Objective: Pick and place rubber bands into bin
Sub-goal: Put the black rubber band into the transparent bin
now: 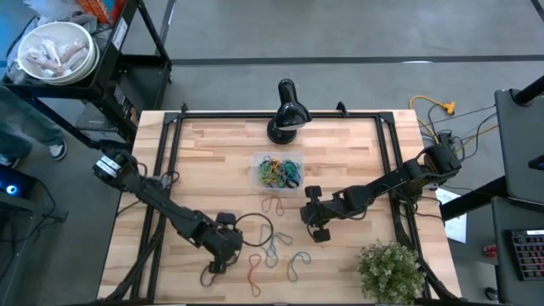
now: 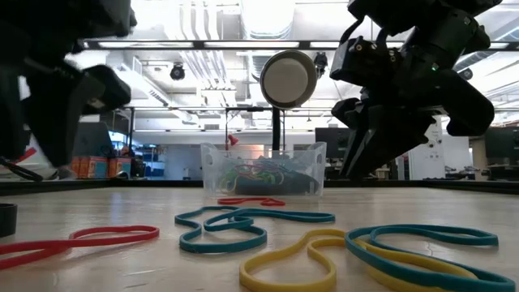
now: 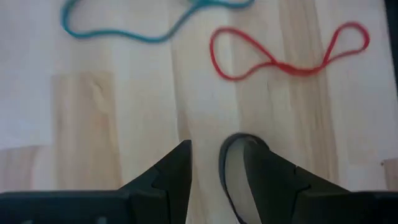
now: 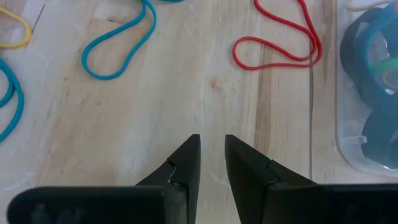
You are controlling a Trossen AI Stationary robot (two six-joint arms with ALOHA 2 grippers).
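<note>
The clear bin (image 1: 276, 172) stands at the table's middle far side with several coloured rubber bands in it; it also shows in the low view (image 2: 263, 170). Loose bands lie on the wood nearer: a red one (image 1: 272, 204), blue and yellow ones (image 1: 279, 251), another red one (image 1: 253, 274) and a small black band (image 1: 255, 231). My left gripper (image 3: 205, 174) is low over the table at the near left (image 1: 218, 262), its fingers a narrow gap apart. My right gripper (image 4: 212, 155) hangs above the table right of the loose bands (image 1: 316, 228), narrowly open and empty. My left gripper points down at the table. The end of a black rubber band (image 3: 231, 144) curves round the tip of one finger (image 3: 267, 180) and runs along that finger's inner side; the other finger stands outside the loop. Whether the finger touches the band I cannot tell.
A black desk lamp (image 1: 285, 110) stands at the far edge behind the bin. A potted plant (image 1: 391, 270) stands at the near right corner. A red band (image 4: 280, 43) and the bin's wall (image 4: 367, 93) lie ahead of my right gripper.
</note>
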